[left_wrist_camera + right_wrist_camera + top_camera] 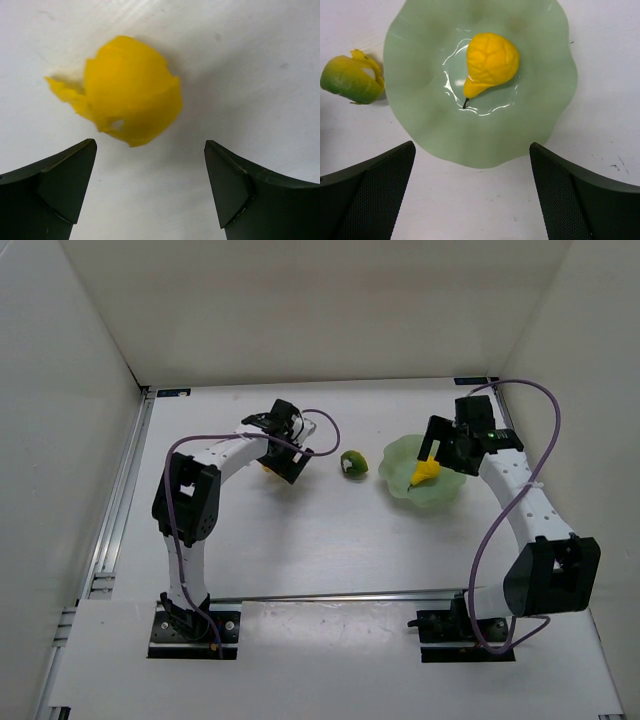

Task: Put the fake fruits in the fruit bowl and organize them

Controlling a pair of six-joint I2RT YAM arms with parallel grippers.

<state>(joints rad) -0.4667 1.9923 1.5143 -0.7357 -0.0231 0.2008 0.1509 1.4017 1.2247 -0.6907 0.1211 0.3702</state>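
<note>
Pear-shaped fruit (490, 62) lying at bowl (420, 60) centre, upper frame; green fruit (350, 80) at left edge, just beside the rim. Round yellow fruit (131, 97) upper left of left wrist view; left gripper (149, 145) and right gripper (472, 145) both spread wide.

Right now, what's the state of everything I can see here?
Fruit bowl, upright on the table, holding one fruit.
Yellow pear, lying on its side in the bowl's middle.
Green fruit, on the table just outside the bowl's rim.
Round yellow fruit, on the table, ungripped.
Left end effector, open, empty, pointed at the round yellow fruit.
Right end effector, open, empty, above the bowl.
</note>
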